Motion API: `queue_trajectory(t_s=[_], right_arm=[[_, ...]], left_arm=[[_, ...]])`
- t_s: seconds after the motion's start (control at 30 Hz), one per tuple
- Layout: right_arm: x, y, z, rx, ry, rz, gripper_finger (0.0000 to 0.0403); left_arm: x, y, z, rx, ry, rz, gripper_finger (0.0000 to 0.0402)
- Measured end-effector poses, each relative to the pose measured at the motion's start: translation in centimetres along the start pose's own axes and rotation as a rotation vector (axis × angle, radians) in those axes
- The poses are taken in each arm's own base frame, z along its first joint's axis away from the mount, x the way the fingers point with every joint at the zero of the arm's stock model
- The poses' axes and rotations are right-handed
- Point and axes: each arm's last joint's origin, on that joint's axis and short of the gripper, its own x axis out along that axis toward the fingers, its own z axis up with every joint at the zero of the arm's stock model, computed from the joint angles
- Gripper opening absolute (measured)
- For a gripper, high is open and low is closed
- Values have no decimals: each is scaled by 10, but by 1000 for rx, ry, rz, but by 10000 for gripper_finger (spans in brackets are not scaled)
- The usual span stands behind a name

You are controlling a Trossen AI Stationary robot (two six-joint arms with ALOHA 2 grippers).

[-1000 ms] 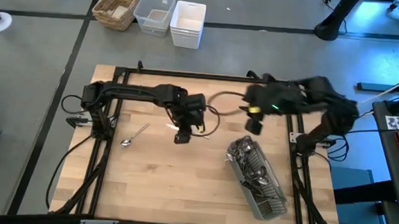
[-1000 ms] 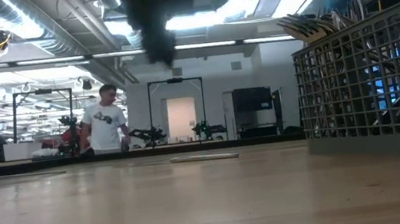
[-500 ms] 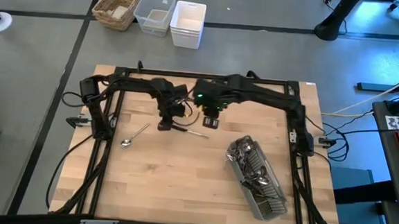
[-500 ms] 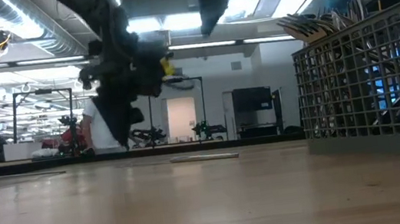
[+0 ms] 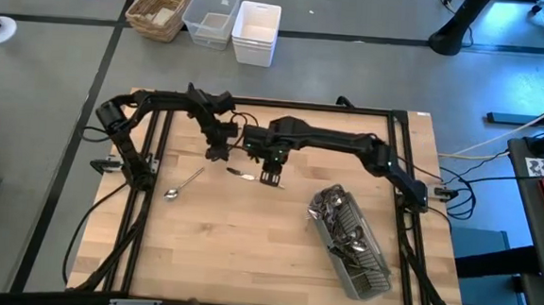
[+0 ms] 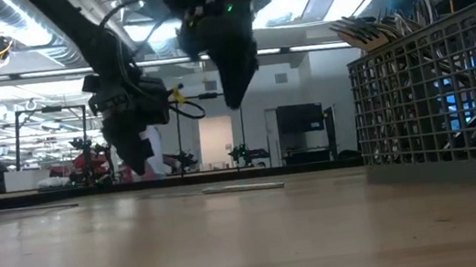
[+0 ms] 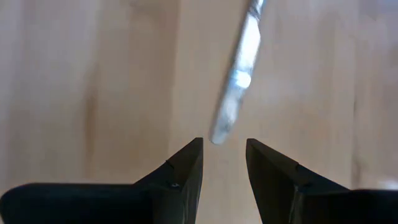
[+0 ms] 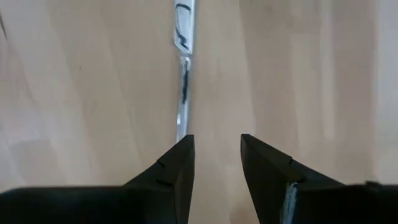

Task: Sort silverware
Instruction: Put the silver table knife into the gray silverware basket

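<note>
From above, both tools meet over the desk, well left of the caddy: the left tool and right tool flank a knife lying flat. A spoon lies farther from the caddy.

At desk level, the caddy bristles with silverware; the knife lies beyond.

Left wrist: fingers narrowly parted, empty, at the knife's end.

Right wrist: fingers likewise, with the knife just ahead of one tip.

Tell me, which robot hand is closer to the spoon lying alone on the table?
Left. The left gripper hangs just past the spoon, toward the table's middle. The right gripper is farther along, above another utensil.
</note>
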Motion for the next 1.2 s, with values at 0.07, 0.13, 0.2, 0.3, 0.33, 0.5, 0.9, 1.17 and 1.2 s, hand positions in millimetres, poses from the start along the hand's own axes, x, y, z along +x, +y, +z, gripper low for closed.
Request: queue_trajectory(t_s=[0.07, 0.13, 0.2, 0.3, 0.33, 0.5, 0.9, 1.17, 1.2], right_arm=[[13, 1, 4, 2, 13, 38, 131], [28, 2, 6, 5, 43, 86, 131], [43, 4, 7, 6, 76, 130, 131], [63, 10, 7, 6, 127, 183, 131], [69, 10, 8, 7, 132, 185, 131], [87, 13, 9, 4, 161, 189, 131], [92, 7, 14, -23, 114, 100, 131], [118, 9, 8, -27, 115, 136, 131], [121, 8, 7, -26, 125, 133, 131]], left_arm=[[-3, 4, 0, 7, -23, 12, 115], [-4, 7, 1, 14, -48, 22, 115], [-5, 8, 2, 20, -68, 18, 115], [-4, 7, 5, 33, -86, 14, 115], [-3, 6, 5, 41, -85, 12, 115], [-2, 5, 8, 64, -95, 17, 115], [-2, 5, 8, 65, -93, 16, 115], [-2, 5, 8, 63, -93, 16, 115], [-2, 5, 8, 63, -93, 16, 115]])
